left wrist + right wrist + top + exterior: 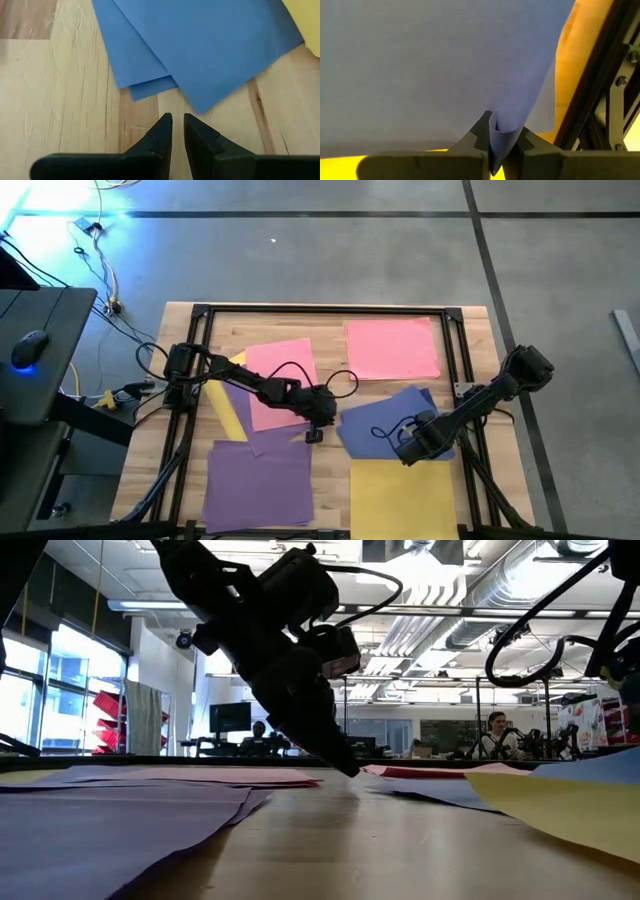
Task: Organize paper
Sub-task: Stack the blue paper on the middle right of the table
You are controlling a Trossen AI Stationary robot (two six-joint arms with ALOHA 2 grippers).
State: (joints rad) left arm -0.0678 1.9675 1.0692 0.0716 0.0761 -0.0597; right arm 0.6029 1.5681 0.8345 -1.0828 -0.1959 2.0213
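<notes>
Covering the wooden table [470,320], pink, purple, yellow and blue paper [380,425] lay scattered; the right gripper [498,134] pinched a blue sheet, the left gripper [178,131] nearly closed, empty; a distant person [494,735] was indistinct.

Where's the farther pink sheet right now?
In the high view, the farther pink sheet lies flat at the table's far right corner, just above the blue sheets, apart from both hands.

Wooden table [470,320] — coloured paper [392,348] sheets lie scattered across it.
</notes>
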